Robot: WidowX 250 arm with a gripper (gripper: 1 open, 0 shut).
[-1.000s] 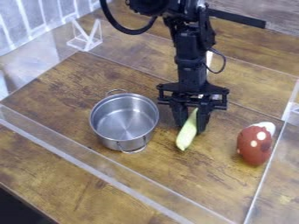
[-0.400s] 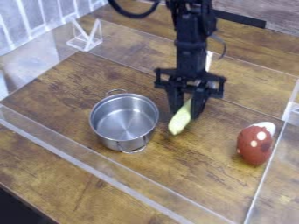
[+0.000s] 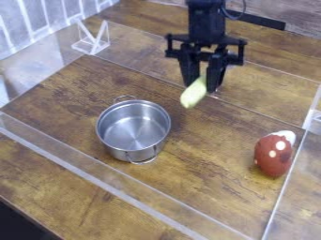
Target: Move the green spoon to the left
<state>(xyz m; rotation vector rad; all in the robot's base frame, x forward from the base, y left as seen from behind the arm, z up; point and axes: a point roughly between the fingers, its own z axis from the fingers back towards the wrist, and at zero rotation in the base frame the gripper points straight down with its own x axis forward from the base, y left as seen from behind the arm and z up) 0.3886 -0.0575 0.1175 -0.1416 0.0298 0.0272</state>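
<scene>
Since the earlier frame the gripper (image 3: pixel 201 67) has risen and drawn back toward the far side of the table (image 3: pixel 78 142), and the green spoon (image 3: pixel 193 93) has come with it. A second ago the spoon's handle lay low, right of the steel pot (image 3: pixel 133 128) and close to the wood; now I see it hanging up under the fingers, tilted, its yellow-green handle pointing down toward me. I take that as a lift, with the fingers pinching the spoon near its upper end, though the metal bowl is too hidden among them for me to make out. The pot and the red-brown egg-shaped object (image 3: pixel 273 155) sit where they did.

For the task, the pick-up looks done and the placing is still ahead. I judge that the next move is a sideways carry to the left, keeping height until the handle is past the pot's rim, then a gentle lowering. My worry is the dangling handle: it could catch the pot or swivel in the grip.
</scene>
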